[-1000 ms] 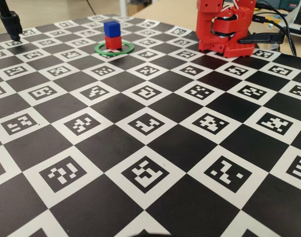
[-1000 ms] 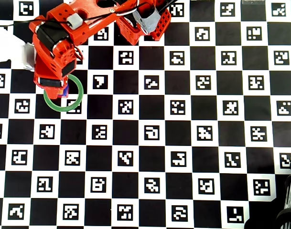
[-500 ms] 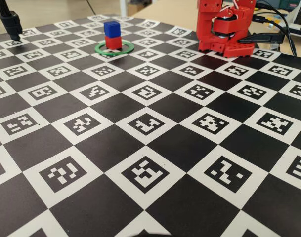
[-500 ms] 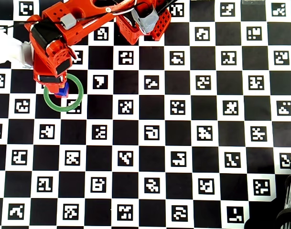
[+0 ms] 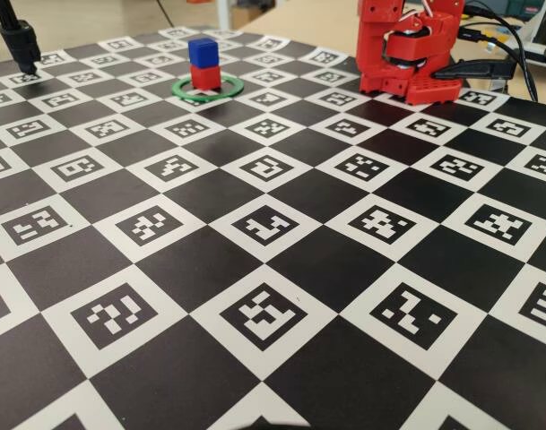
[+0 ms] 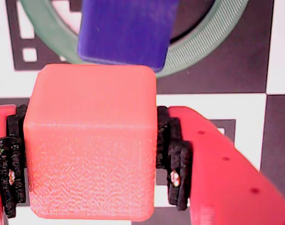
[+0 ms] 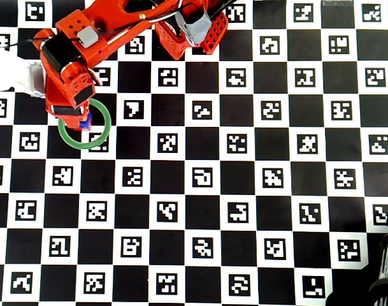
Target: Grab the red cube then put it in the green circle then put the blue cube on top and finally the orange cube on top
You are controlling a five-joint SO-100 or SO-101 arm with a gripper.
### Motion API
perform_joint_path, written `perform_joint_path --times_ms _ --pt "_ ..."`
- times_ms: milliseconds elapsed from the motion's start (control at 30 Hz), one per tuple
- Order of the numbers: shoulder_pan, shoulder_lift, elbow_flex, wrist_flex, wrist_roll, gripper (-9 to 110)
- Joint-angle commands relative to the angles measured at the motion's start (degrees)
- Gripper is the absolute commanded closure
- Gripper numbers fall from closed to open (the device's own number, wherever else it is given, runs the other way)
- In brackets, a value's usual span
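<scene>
— Since a second ago my arm has swung a little up and back over the green circle (image 7: 84, 124); more of the blue cube (image 7: 85, 121) shows in the overhead view now than it did then.

— What's the pincer (image 6: 88, 157) doing?

— Clamped on the orange cube (image 6: 91, 143). The wrist view shows both black pads pressed against its sides, so I'm holding it firmly (no gap that I can see).

— And the stack?

— In the fixed view the red cube (image 5: 205, 77) sits inside the green circle, with the blue cube squarely on top of it. So two of three placements look done.

— Where is the orange one relative to the circle?

— Above it, I judge, but not centred: in the wrist view the blue cube's top lies beyond the orange cube's far edge, over the circle, not under it. How high I am I cannot tell.

— What remains?

— Line the orange cube up over the blue one, lower it, release. The bench (image 5: 273, 269) elsewhere holds nothing I need.
</scene>
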Motion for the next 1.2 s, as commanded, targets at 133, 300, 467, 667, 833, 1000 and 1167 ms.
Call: perform_joint_path --times_ms 133,300,467,667,833,1000,1167 --pt "1.2 3.6 2.5 -4.4 0.3 102" --pt "1.1 3.6 4.7 -6.6 0.4 102" --pt "1.2 3.6 7.1 -9.1 0.3 102" --pt "1.2 3.4 9.7 -10.9 0.1 102" --pt "1.3 3.3 10.6 -11.6 -0.1 102" --pt "1.6 3.3 11.9 -12.6 -0.4 102" --pt "1.8 3.2 12.3 -12.9 -0.7 102"
